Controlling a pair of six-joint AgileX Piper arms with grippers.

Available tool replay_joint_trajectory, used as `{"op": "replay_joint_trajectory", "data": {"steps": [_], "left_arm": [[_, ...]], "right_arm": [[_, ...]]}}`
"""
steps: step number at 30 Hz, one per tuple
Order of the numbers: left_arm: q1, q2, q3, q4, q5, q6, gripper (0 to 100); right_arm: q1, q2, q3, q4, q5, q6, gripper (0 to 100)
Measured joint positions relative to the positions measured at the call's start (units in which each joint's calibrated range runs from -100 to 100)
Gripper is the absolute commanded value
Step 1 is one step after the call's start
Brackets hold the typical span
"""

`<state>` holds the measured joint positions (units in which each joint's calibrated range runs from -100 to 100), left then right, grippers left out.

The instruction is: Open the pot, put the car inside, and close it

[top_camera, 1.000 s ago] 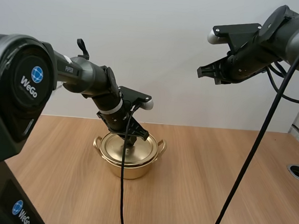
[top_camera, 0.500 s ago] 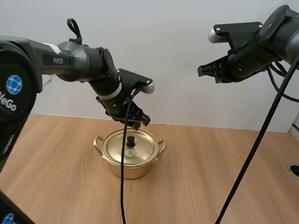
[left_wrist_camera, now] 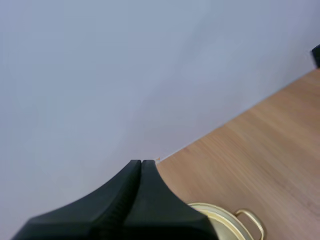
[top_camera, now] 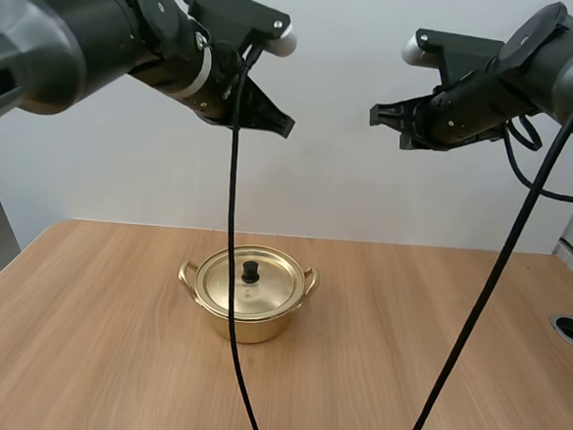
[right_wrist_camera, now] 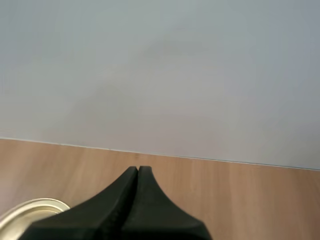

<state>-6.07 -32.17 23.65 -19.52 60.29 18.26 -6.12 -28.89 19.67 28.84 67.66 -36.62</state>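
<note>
High view: your left pincer [top_camera: 283, 126], upper left, and right pincer [top_camera: 377, 113], upper right, hang well above the table [top_camera: 433, 363]; the pot [top_camera: 245, 322] sits at centre, lid [top_camera: 266, 292] on. Left wrist view: the left pincer [left_wrist_camera: 141, 165] has its fingers pressed together, near the pot [left_wrist_camera: 225, 222]. Right wrist view: the right pincer [right_wrist_camera: 137, 171] is pressed together too. Descend without parting the fingers and they may strike the knob [top_camera: 251, 270] and shove the pot. It is polished gold metal with two loop handles and a black knob.
</note>
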Motion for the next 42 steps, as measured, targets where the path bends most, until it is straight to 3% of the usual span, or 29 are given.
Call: {"op": "replay_joint_trajectory", "data": {"steps": [5, 8, 12, 16, 21, 28, 36, 42], "left_arm": [[0.00, -6.7, 0.0, -3.8, 5.7, -1.8, 0], [0.00, -10.9, 0.0, -3.1, 5.1, -5.6, 0], [0.00, -17.3, 0.0, 2.8, 1.0, -11.8, 0], [0.00, -23.7, 0.2, 9.5, 3.5, -18.1, 0], [0.28, -32.9, 3.9, 16.4, 5.5, -25.5, 0], [2.17, -46.3, 17.1, 17.5, -4.5, -29.0, 0], [2.25, -59.4, 32.0, 16.9, -12.9, -28.6, 0], [2.25, -63.0, 44.4, 17.2, -23.7, -27.1, 0]], "right_arm": [[3.9, -5.2, 0.0, 2.0, -8.6, -3.0, 0], [6.4, -9.0, 0.0, -0.6, -13.9, -2.6, 0], [9.4, -16.3, 0.8, -7.9, -17.7, 2.1, 0], [9.3, -23.8, 5.2, -14.8, -20.5, 7.4, 0], [9.3, -33.8, 13.5, -20.6, -21.3, 8.8, 0], [9.3, -47.2, 27.3, -17.9, -29.2, 8.8, 0], [9.3, -61.5, 40.5, -14.6, -34.6, 7.4, 0], [9.3, -63.2, 50.7, -14.6, -37.9, 6.4, 0]]}}
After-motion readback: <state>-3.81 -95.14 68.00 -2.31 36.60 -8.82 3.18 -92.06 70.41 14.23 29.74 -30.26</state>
